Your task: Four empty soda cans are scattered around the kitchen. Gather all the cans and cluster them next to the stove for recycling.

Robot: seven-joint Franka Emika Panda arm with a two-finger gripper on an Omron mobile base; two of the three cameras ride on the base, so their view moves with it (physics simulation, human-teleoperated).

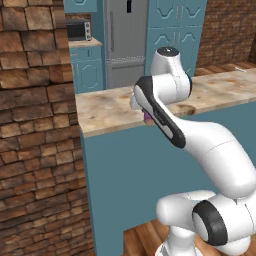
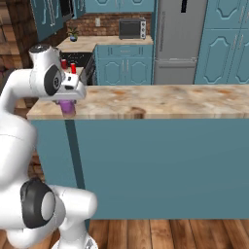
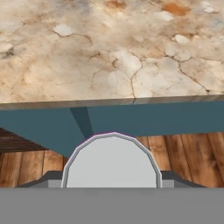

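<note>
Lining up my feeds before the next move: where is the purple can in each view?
Left base view: purple can, a sliver at centre, at the marbled counter near edge.
Right base view: upper left, at the counter's left corner.
Hand view: bottom centre, grey top.
Shared landmark: the marbled counter.
</note>
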